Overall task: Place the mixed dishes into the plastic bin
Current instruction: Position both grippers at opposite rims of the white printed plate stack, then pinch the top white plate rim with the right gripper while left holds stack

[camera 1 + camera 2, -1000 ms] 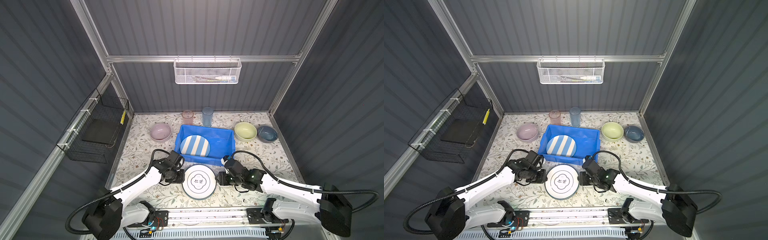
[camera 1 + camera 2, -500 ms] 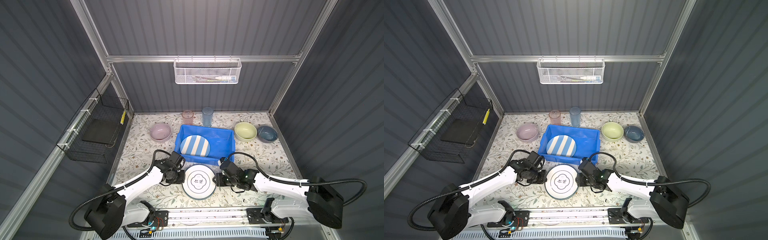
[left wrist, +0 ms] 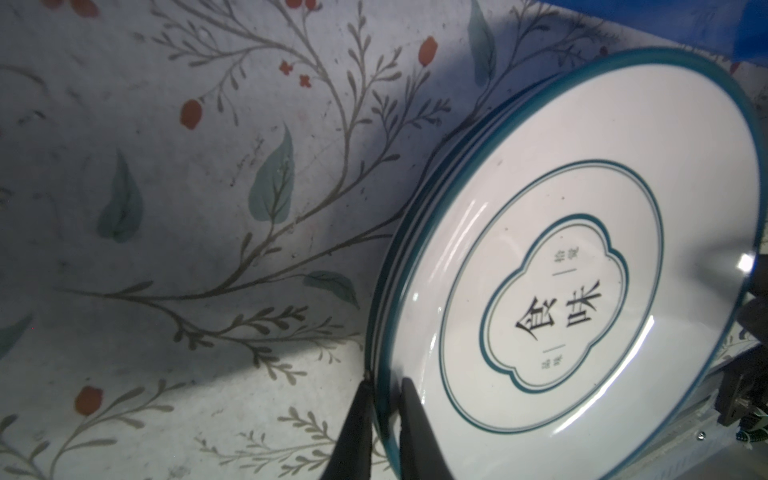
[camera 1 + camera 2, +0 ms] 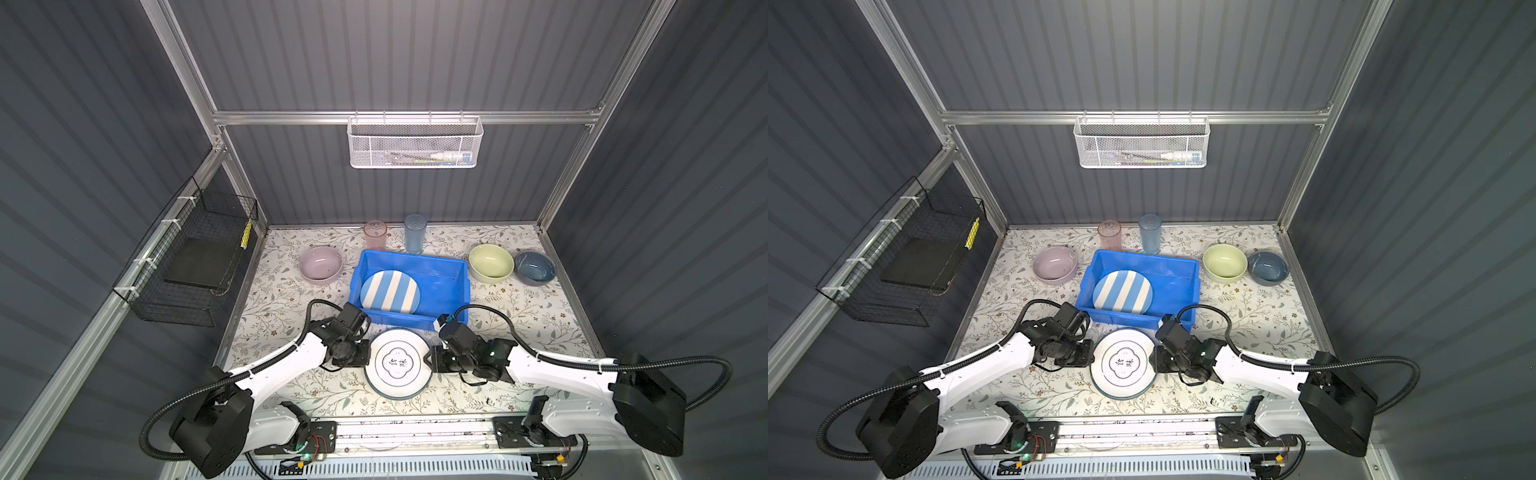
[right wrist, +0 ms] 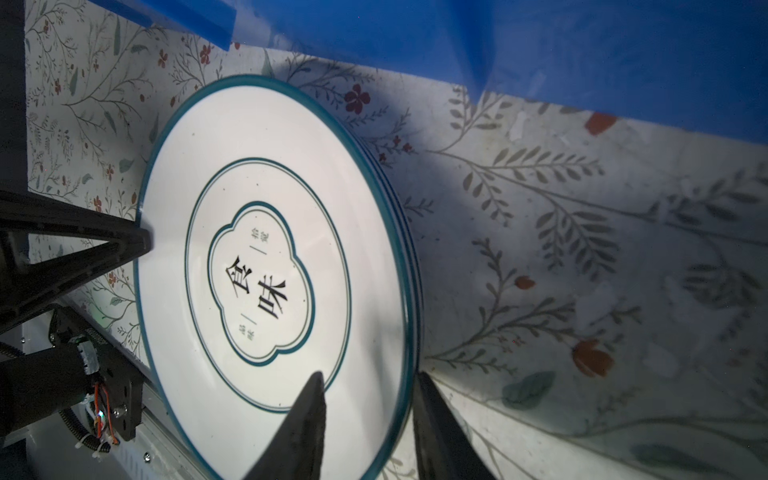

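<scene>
Jaws astride white ringed plate

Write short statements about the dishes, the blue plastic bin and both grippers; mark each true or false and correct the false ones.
The blue-white striped round plate lies inside the bright blue plastic bin. True.
The pink translucent tumbler stands in the bin. False: it stands on the table behind it.
The right gripper straddles the rim of the white round plate with a teal rim, jaws open. True.
The left gripper is far from every dish. False: it is closed on that plate's opposite rim.
The pale-green bowl sits left of the bin. False: right of it, beside the dark-blue bowl.
</scene>
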You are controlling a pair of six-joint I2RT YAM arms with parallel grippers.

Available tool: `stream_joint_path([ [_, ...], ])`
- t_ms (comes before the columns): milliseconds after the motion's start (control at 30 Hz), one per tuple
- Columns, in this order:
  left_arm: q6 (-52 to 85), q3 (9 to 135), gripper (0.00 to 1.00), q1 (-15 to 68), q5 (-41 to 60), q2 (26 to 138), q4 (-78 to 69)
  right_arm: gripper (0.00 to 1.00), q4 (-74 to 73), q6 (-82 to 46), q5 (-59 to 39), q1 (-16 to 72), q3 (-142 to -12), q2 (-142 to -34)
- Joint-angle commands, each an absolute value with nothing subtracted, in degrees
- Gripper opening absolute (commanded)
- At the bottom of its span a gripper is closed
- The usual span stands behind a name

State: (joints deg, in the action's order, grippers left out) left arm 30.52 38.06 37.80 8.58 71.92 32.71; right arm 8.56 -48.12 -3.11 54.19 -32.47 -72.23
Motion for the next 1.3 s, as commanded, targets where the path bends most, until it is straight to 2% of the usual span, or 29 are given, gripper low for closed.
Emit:
stream_joint_path([
  [0, 31.0, 36.6, 0.14, 38.1, 8.7, 72.8, 32.3, 0.35, 6.7, -48.8, -4.6, 54.6, -32.7, -71.3],
  [533, 31.0, 35.7, 0.14, 38.1, 9.4, 74.0, 30.3, 0.29, 2.4, -50.0, -8.5, 54.5, -30.9, -66.8],
  [1000, 31.2, 34.7, 0.13, 38.1, 10.0, 74.3, 28.9, 0.27, -10.3, -52.6, -12.0, 54.3, -26.8, -69.5],
  [1267, 31.4, 34.5, 0.13, 38.2, 10.3, 74.7, 28.2, 0.28, -15.6, -53.7, -13.3, 54.3, -26.1, -75.3],
])
